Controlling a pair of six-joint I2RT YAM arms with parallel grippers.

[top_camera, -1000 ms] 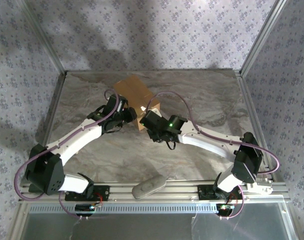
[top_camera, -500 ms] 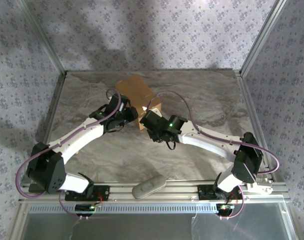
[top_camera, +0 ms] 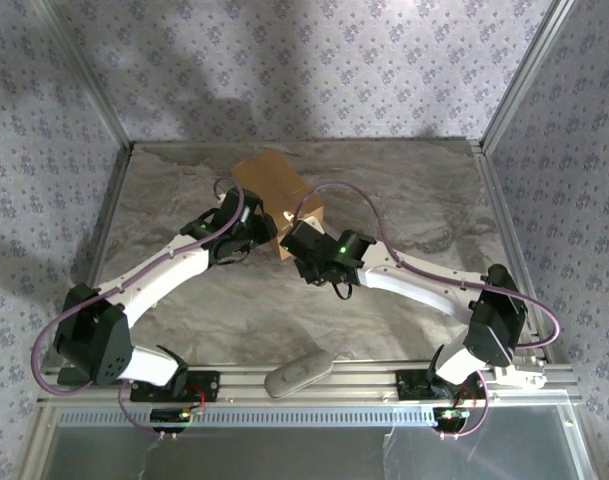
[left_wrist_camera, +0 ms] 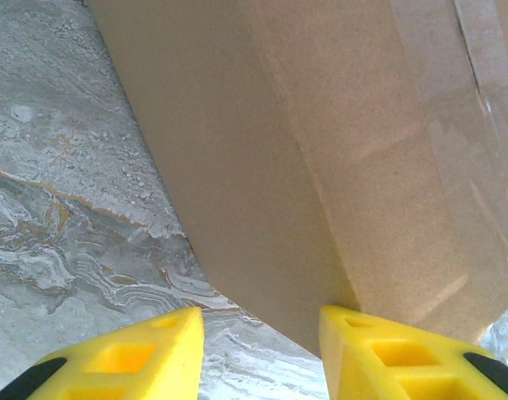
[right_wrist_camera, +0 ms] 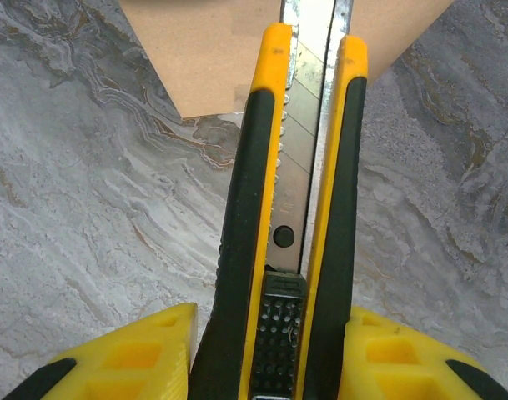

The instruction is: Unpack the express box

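Note:
The express box (top_camera: 272, 178) is a brown cardboard carton lying on the marble table (top_camera: 414, 190) at the far centre. My left gripper (top_camera: 265, 224) is at its near left corner. In the left wrist view the gripper (left_wrist_camera: 262, 354) is open, with the box (left_wrist_camera: 320, 150) corner coming down between the yellow fingers and the right finger (left_wrist_camera: 379, 350) against the cardboard. Clear tape runs along the box at the upper right. My right gripper (right_wrist_camera: 270, 354) is shut on a yellow-and-black utility knife (right_wrist_camera: 291, 208). The blade is extended and points at the box (right_wrist_camera: 203, 50) edge.
A grey oblong object (top_camera: 297, 372) lies on the aluminium rail between the arm bases. Metal frame posts and patterned walls enclose the table on three sides. Purple cables loop over both arms.
The left arm has crept slightly toward the box and the box has shifted a little. The right arm and the knife have stayed still.

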